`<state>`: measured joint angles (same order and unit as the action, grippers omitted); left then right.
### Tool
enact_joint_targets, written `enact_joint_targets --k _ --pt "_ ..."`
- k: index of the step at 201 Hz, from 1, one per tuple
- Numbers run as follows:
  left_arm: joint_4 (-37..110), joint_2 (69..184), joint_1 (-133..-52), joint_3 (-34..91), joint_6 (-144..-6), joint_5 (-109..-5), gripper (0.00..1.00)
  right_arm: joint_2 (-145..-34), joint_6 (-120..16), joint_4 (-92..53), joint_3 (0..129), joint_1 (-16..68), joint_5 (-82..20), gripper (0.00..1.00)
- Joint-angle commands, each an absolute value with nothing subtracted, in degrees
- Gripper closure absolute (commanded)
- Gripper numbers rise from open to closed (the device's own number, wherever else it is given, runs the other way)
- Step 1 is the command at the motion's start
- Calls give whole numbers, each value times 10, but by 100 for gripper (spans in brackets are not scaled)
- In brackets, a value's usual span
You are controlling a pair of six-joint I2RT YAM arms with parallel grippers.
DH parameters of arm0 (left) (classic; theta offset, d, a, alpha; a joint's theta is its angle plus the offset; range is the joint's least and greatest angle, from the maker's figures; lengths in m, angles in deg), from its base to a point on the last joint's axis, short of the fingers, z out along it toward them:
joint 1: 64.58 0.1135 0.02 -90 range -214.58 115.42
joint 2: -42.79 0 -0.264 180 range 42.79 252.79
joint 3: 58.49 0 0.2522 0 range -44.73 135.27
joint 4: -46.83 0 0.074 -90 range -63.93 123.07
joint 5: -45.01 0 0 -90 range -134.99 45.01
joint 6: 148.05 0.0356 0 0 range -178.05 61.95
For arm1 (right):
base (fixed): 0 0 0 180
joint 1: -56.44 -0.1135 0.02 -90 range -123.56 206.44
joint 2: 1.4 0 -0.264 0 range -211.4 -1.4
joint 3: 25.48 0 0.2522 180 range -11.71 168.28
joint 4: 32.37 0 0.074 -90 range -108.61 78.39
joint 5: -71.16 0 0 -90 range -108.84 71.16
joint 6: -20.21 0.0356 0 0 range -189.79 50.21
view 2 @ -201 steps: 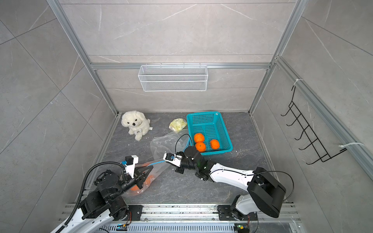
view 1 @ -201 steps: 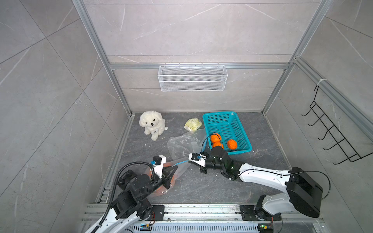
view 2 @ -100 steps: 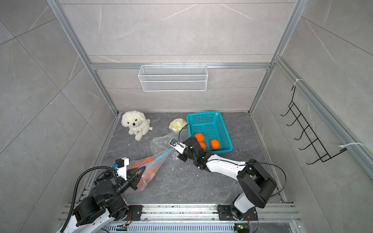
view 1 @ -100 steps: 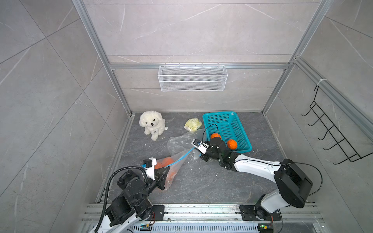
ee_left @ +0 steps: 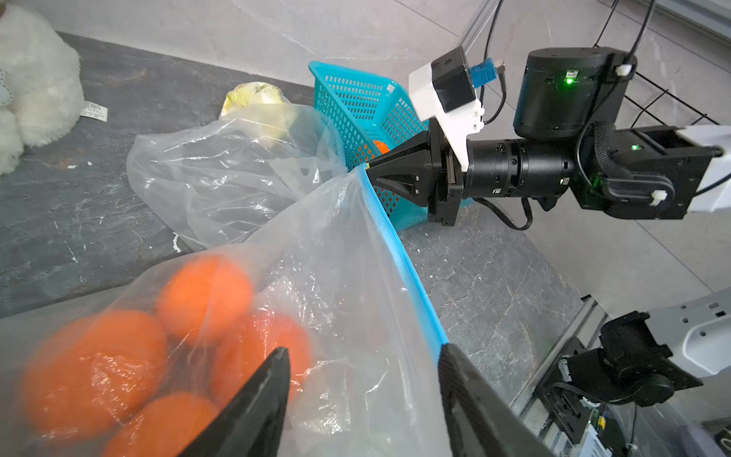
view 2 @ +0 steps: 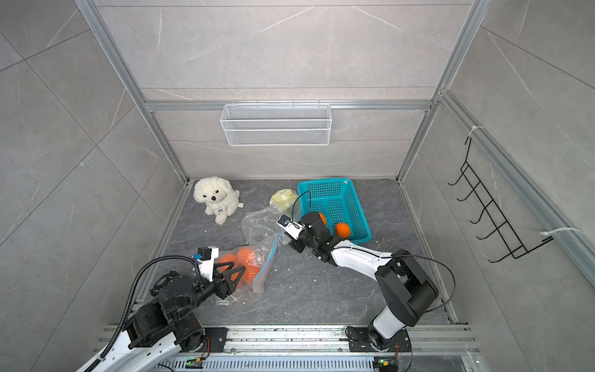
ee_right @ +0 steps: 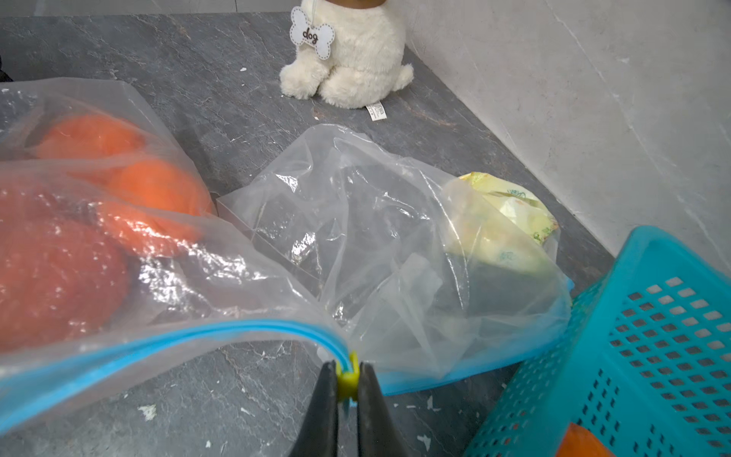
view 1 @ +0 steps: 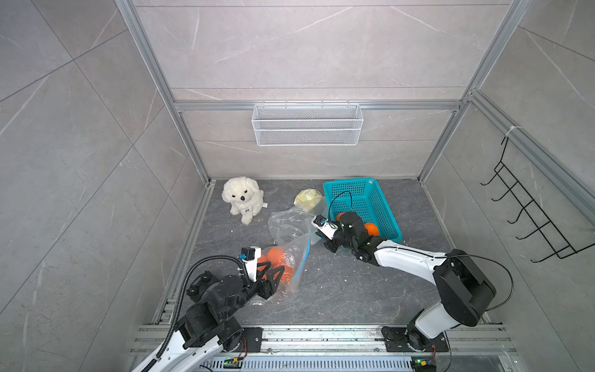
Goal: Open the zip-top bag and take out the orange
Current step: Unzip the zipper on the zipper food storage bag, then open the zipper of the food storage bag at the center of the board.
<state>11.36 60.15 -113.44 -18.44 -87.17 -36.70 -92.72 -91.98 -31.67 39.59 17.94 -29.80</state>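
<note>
The zip-top bag [view 1: 291,257] [view 2: 262,273] lies on the dark floor with several oranges [ee_left: 205,292] [ee_right: 158,186] inside. Its blue zip strip [ee_left: 399,253] hangs from the right gripper toward the front. My right gripper [ee_right: 348,370] [view 1: 317,236] is shut on the yellow slider [ee_right: 348,382] at the strip's far end, next to the basket. My left gripper [ee_left: 363,350] [view 2: 239,267] is open, its fingers apart on either side of the bag's near corner, with film between them. The finger tips sit to the left of the blue strip.
A teal basket [view 1: 383,199] holding loose oranges stands right behind the right gripper. An empty clear bag [view 1: 286,222] and a yellow packet [view 1: 307,197] lie beside it. A white plush dog [view 1: 243,199] sits at the back left.
The right gripper drew the slider away toward the basket, stretching the zip strip. The left gripper, shut on the bag's corner before, has opened, and the bag has sagged to the floor.
</note>
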Motion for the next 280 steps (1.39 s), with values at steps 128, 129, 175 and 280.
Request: enact_joint_targets --k 128,129,175,280 --pt "288 1029 -1133 -39 -822 -392 63 -873 -896 -339 351 158 -330 100" --pt "288 1030 -1134 -39 -823 -393 63 -873 -896 -339 351 158 -330 100" --pt "274 1039 -1133 -40 -830 -368 60 -863 -897 -331 351 154 -327 100" --pt "332 985 -1103 -112 -865 -415 100 -840 -879 -350 330 148 -318 100"
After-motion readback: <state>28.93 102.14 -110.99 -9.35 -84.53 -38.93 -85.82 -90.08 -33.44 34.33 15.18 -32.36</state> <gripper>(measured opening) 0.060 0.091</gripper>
